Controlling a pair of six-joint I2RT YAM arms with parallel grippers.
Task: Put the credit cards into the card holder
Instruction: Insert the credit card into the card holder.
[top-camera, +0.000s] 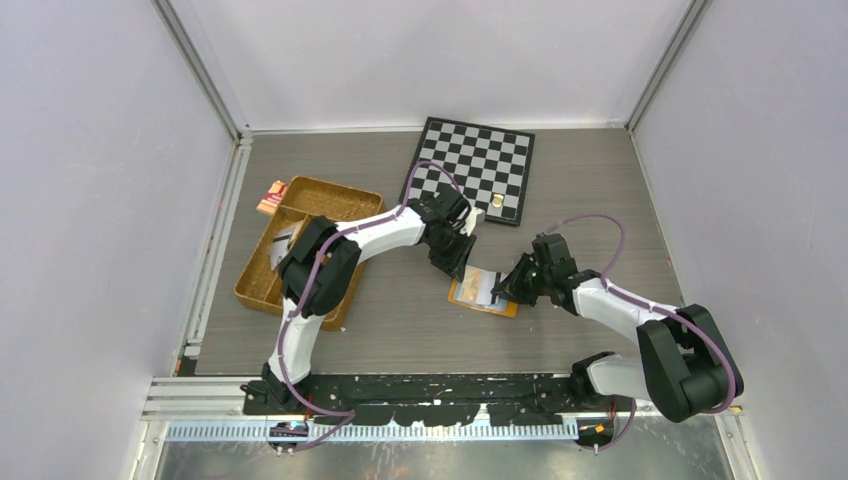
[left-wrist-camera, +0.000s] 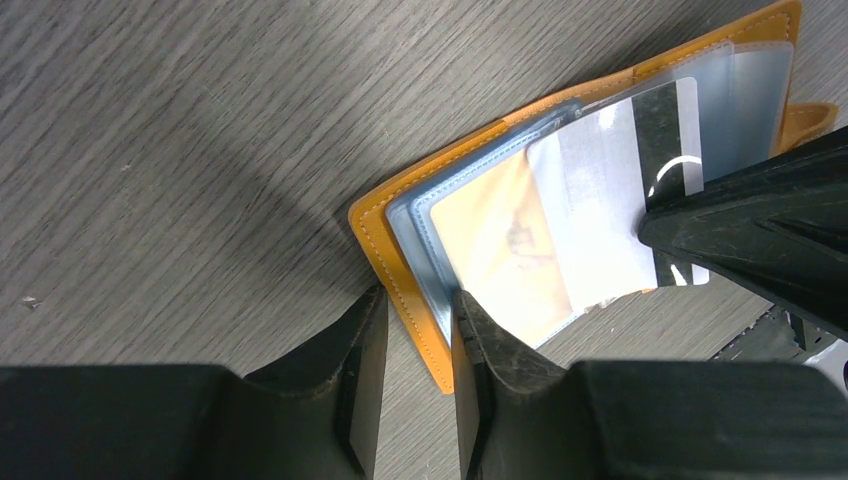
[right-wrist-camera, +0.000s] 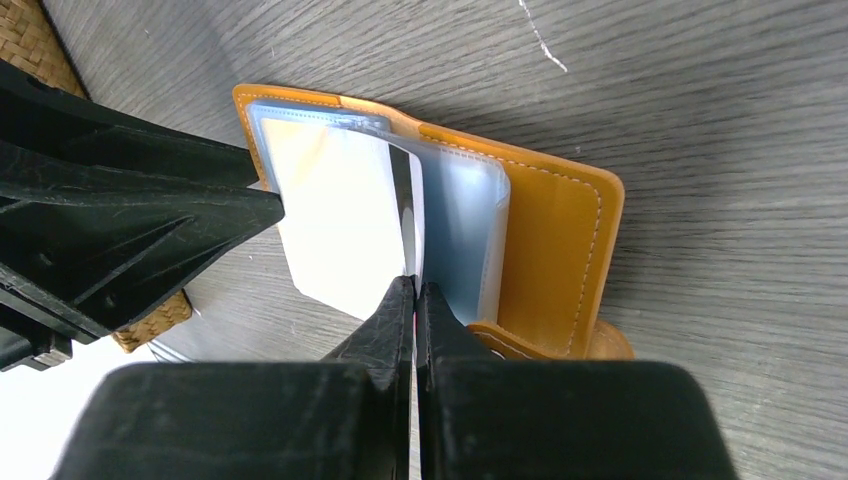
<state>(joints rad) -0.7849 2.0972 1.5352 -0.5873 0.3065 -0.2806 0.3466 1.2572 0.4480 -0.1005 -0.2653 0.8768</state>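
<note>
Status: the card holder (left-wrist-camera: 395, 250) lies open and flat mid-tabletop (top-camera: 600, 200), between my two arms. One tan card (left-wrist-camera: 495, 240) looks seated in a clear sleeve.

My right end effector (right-wrist-camera: 413, 285) is pinched fully shut on the edge of the silver-grey striped card (left-wrist-camera: 600, 210). That card sits partway across the sleeves; I can't tell if its leading edge is in a pocket yet.

My left end effector (left-wrist-camera: 418, 295) is part open and grips nothing, jaws straddling the holder's orange corner. It looks like pinning, but contact is unclear.

My read: mid-insertion, and this card needs pushing home. There's something pale in the woven tray (top-camera: 300, 190), too small to call.

Room: the tips are nearly nose to nose over the holder, so it's tight. The chessboard (top-camera: 470, 160) is near behind and the tray is off to the left. The tabletop right of the holder is open.
</note>
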